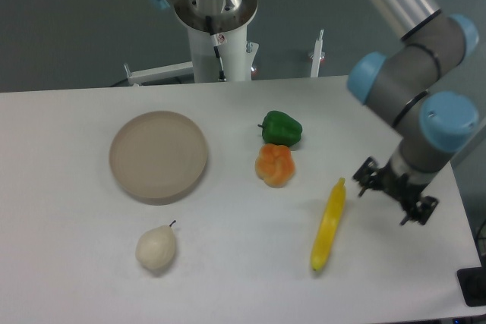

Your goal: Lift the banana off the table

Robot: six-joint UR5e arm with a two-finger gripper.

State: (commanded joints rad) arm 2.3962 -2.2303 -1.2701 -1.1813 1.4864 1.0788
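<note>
The banana lies flat on the table, toward the right side, and nothing is touching it. Its long axis runs nearly straight away from the camera, the far tip near the hand and leaning a touch right, the near tip pointing down toward the front edge. The hand sits just beside that far end, off to the banana's right in this view, well above the table surface and hanging from the grey and blue arm that reaches in from the upper right. There is a clear strip of white table between hand and fruit, so no contact yet. Are the fingers spread or together? From this angle the dark fingers are plainly spread wide apart, and they hold nothing.

So here is what the coming move seems to turn on: the banana lies to the left of the hand in the picture, and the hand is level with its far tip, not its middle. A sideways shift toward the fruit and a slide along its length toward the fat centre looks likely, with the fingers set across the narrow width.

The orange pepper and green pepper sit near, further left.
</note>
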